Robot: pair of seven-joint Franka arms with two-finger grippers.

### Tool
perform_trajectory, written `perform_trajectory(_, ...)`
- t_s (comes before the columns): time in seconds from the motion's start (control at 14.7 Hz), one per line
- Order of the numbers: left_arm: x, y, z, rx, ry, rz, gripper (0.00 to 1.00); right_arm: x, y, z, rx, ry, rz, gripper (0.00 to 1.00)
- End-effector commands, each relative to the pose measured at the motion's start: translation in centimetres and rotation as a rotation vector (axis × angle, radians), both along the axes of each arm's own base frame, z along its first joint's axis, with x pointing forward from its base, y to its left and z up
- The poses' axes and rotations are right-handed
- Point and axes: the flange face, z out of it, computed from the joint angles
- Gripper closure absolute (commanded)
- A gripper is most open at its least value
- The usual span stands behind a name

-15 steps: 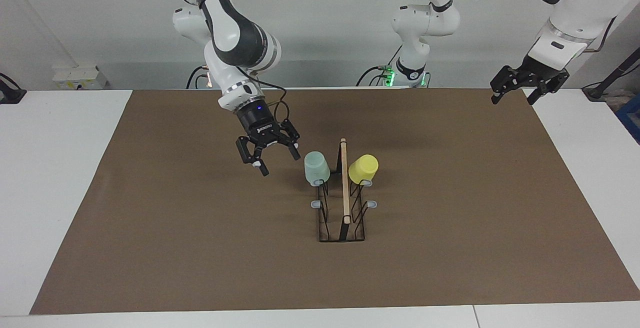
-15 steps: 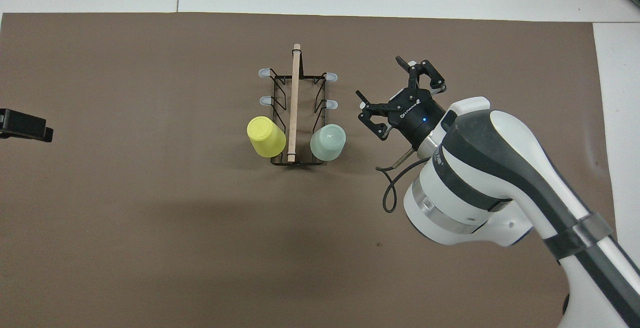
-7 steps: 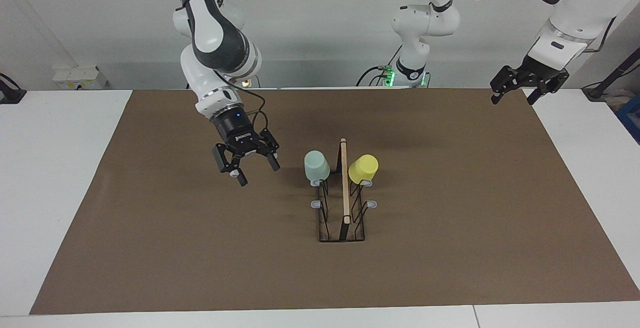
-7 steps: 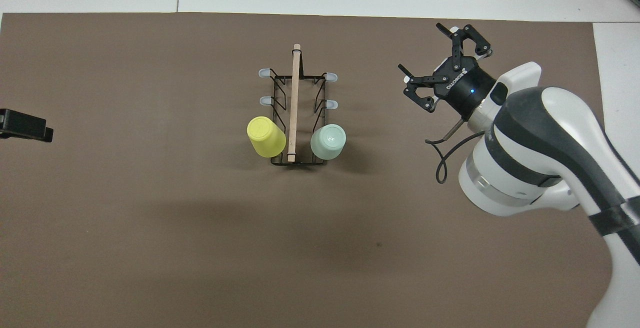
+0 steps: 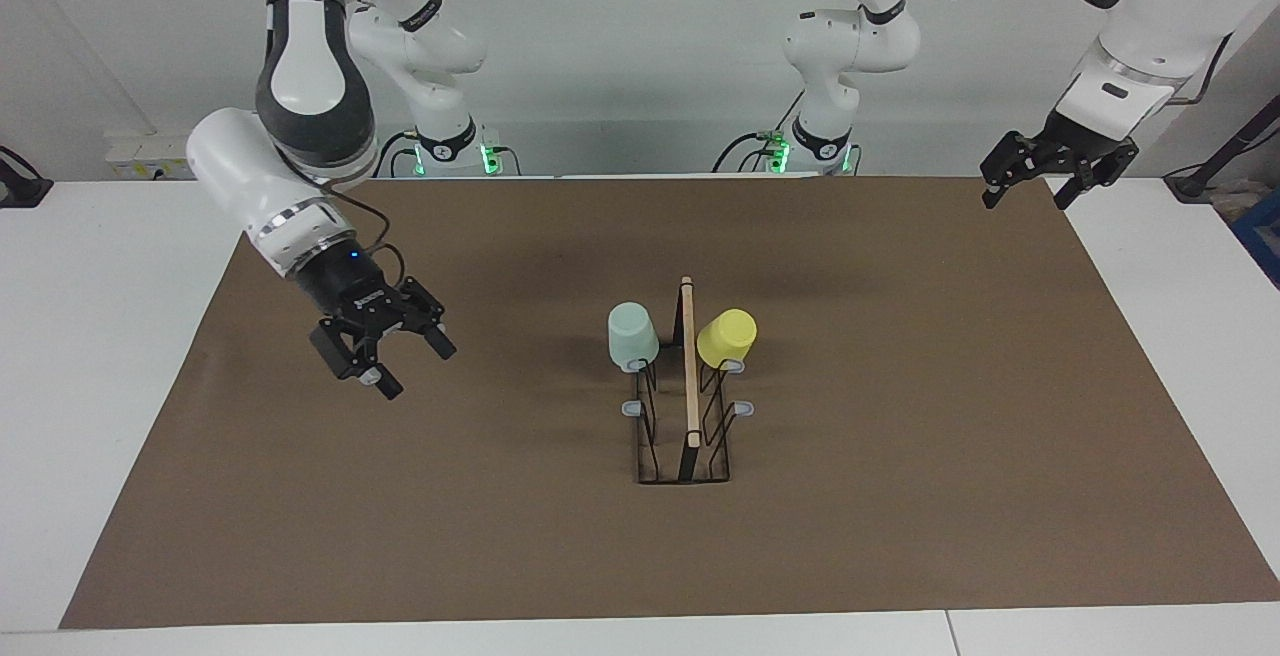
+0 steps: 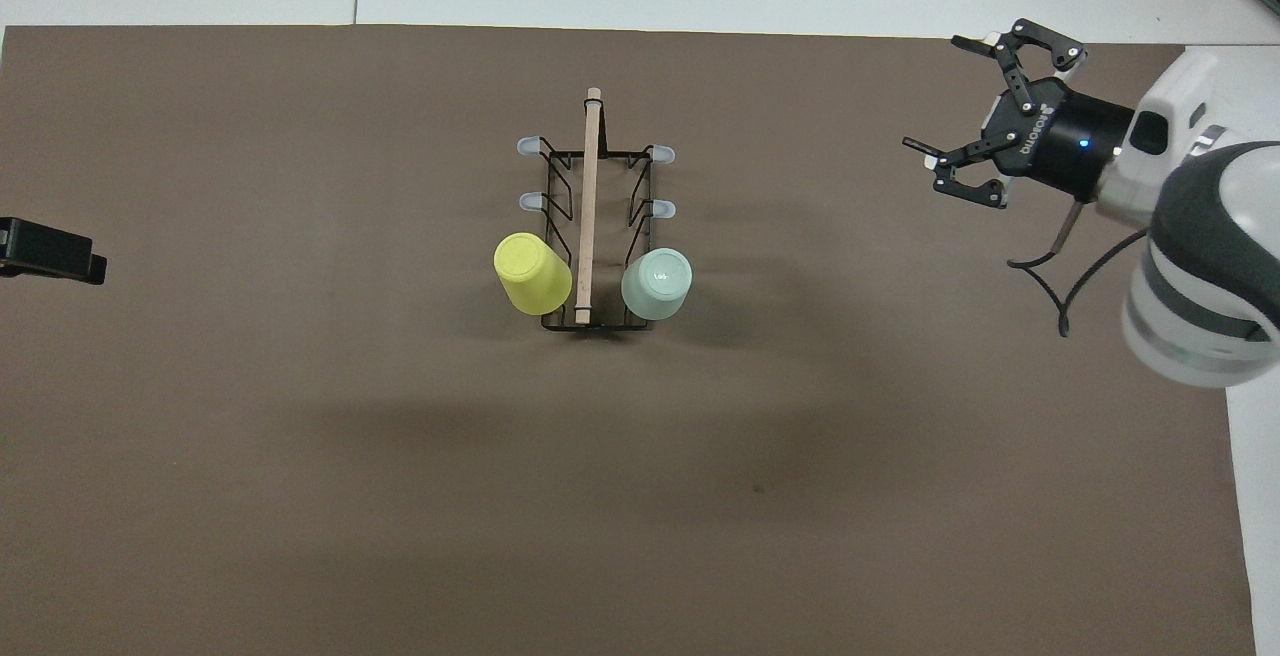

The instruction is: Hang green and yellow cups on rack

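Overhead view's pretty uncluttered: rack [image 6: 590, 236] mid-mat [image 6: 300, 436], wooden bar running away from the robots, green cup [image 6: 656, 283] and yellow cup [image 6: 532, 273] hung bottoms-up on its nearest prongs. Right gripper [image 5: 395, 364] hovers wide open (empty); left gripper [image 5: 1030, 188] waits, spread too.

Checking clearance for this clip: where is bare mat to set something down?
Bare brown mat lies all round the rack, narrowest between it and the mat's edge farthest from the robots. It is crowded only at the rack, where the green cup and yellow cup hang.
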Motion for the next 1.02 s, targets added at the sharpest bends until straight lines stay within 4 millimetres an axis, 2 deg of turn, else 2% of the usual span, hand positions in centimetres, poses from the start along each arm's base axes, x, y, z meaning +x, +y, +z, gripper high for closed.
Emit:
perform_trajectory(0.0, -0.7, 0.0, 0.1, 0.014, -0.013, 0.009, 0.00, -0.2, -1.7, 3.0, -0.049, 0.184, -0.016, 0.00)
perform_trajectory(0.2, -0.7, 0.0, 0.1, 0.014, -0.013, 0.009, 0.00, -0.2, -1.1, 4.2, -0.138, 0.309, -0.097, 0.00)
perform_trajectory(0.34, -0.7, 0.0, 0.1, 0.014, -0.013, 0.009, 0.00, -0.6, -0.6, 4.4, -0.123, 0.417, -0.179, 0.00)
perform_trajectory(0.68, -0.7, 0.0, 0.1, 0.014, -0.013, 0.009, 0.00, -1.7, -0.9, 4.8, -0.059, 0.675, -0.452, 0.00)
perform_trajectory(0.95, -0.7, 0.0, 0.1, 0.014, -0.013, 0.009, 0.00, -2.5, 0.6, 5.1, -0.044, 0.828, -0.701, 0.00)
